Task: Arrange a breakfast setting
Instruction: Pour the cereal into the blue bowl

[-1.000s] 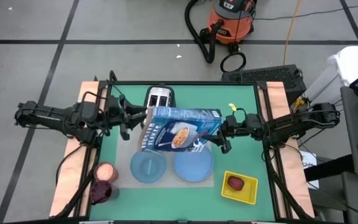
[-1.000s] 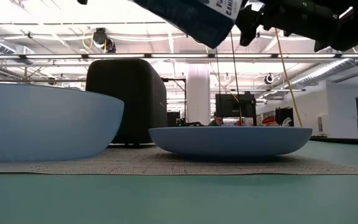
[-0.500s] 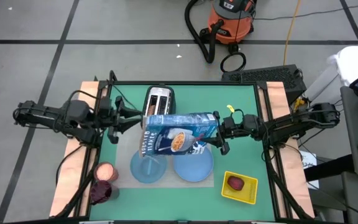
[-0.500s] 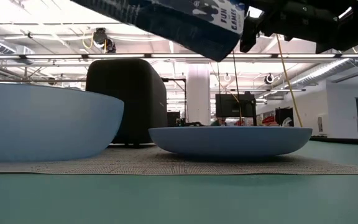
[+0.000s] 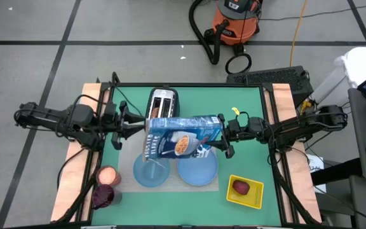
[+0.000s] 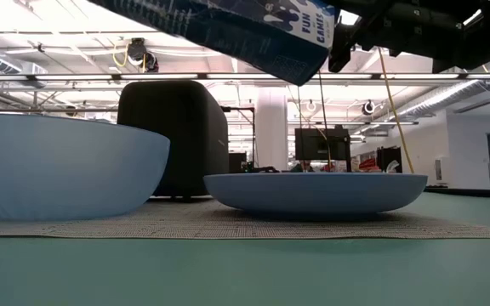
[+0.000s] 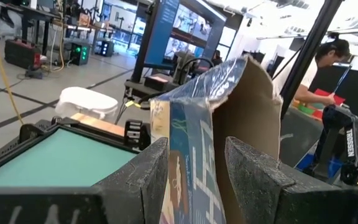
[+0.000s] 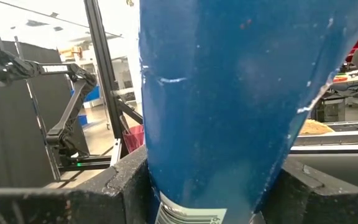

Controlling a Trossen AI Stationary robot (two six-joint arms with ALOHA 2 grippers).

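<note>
- Near edge, about 6 o'clock: bowl and plate side by side on the grey mat.
- Cereal box hanging in the air above both, lying at a slant, open end tipped up over the bowl.
- Right gripper reaching in from 3 o'clock, clamped on the box's closed end.
- Left gripper reaching in from 9 o'clock, fingers part open at the open top flap.
- Farther back, toward 12 o'clock: toaster.
- Compared with a second ago: box flatter, left arm pulled back a little toward 9 o'clock.
</note>
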